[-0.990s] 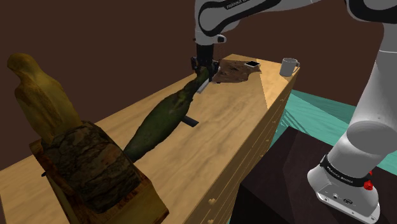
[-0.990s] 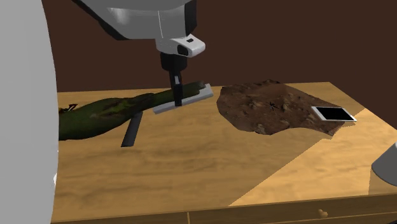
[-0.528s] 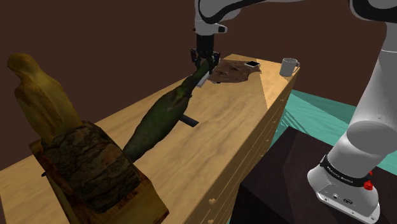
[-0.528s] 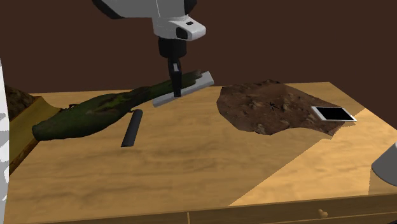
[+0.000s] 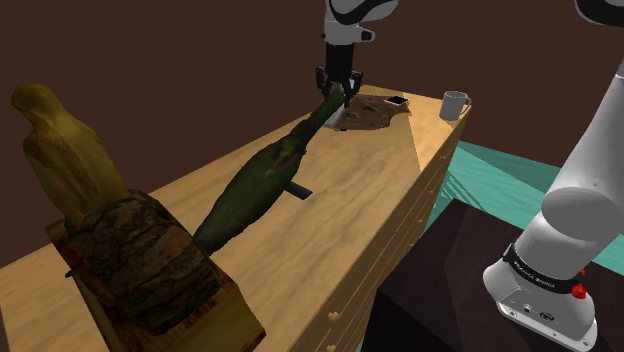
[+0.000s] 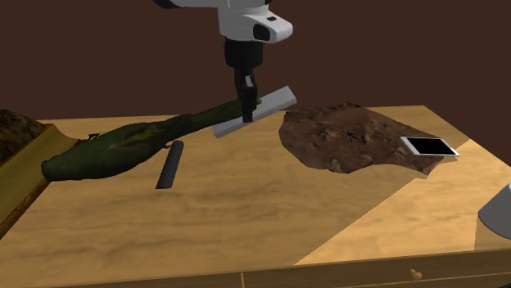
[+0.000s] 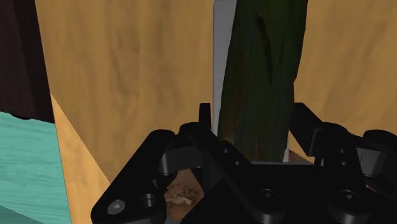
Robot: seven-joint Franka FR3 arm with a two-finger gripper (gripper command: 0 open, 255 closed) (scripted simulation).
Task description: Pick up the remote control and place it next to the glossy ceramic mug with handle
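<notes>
Above the worktop [image 6: 246,229], pinching the tilted grey remote [image 6: 277,100] in the claw [image 6: 246,114], well apart from the mug [image 5: 455,103]. Could swivel or slip from so narrow a pinch if swung fast over the brown patch [image 6: 352,139].

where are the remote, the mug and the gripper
remote control [image 6: 272,101], second exterior view, its higher grey end
mug [image 5: 453,105], shoulder view, its body
gripper [image 6: 246,116], second exterior view, between the fingertips
</notes>
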